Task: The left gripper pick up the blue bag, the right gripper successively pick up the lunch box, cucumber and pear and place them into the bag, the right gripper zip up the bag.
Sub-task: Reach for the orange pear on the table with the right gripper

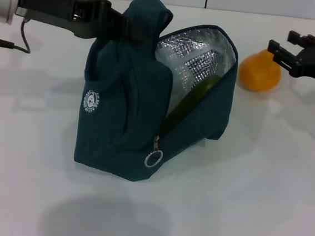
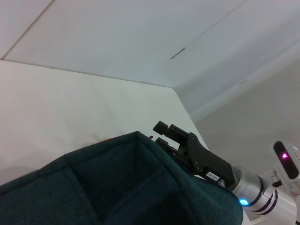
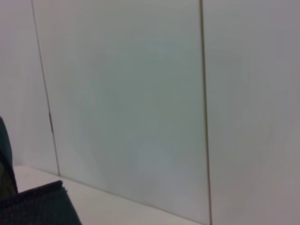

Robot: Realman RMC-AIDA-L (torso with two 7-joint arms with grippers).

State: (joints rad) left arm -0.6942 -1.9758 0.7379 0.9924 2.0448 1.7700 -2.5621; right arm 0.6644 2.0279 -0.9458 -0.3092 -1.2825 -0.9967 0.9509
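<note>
My left gripper (image 1: 134, 27) is clamped on the upper edge of the blue bag (image 1: 124, 120), holding it upright on the white table (image 1: 260, 206) with its mouth gaping toward my right side; the silver lining (image 1: 194, 60) shows, and something green, the cucumber (image 1: 196, 94) by my guess, lies slanted inside. I cannot make out the lunch box from here. The pear (image 1: 259, 69), which looks orange-yellow, sits on the table just beyond the bag's open edge, and my right gripper (image 1: 278, 51) hovers just beside it with nothing between its fingers; they stand mostly open. Risks as I judge them: the fruit is round and smooth, so an off-centre pinch could send it rolling away across the table. The bag is held by one fold of fabric, so it may swing or twist if my right arm bumps the rim, and the opening could sag shut. The green item leans near the mouth and might block the pear going in. The zipper pull (image 1: 154, 154) hangs low at the front, awkward to reach later while the bag stands on the table.
</note>
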